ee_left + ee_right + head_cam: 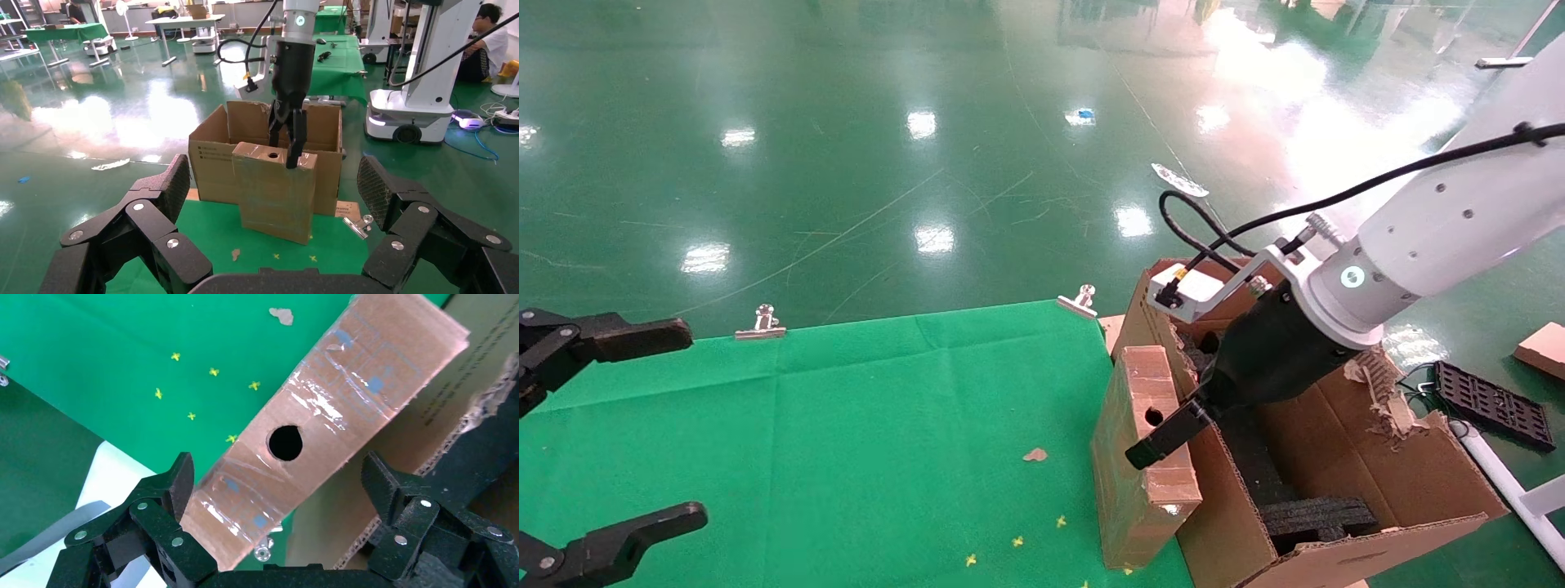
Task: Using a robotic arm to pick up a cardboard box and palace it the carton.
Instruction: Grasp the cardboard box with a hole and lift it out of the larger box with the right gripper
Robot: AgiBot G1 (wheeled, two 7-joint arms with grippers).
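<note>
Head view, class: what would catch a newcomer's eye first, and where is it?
The black right gripper on its white arm stands out first, its open fingers straddling the top of the slim cardboard box, which stands upright at the green table's right edge. Right beside it sits the large carton with black foam inside. The black left gripper waits open at the far left.

cardboard box (1142, 457) upright on table (846, 425) | carton (1336, 457) touching its right

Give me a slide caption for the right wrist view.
Right end effector open astride the taped cardboard box, hole face up, beside the carton above the green cloth.
</note>
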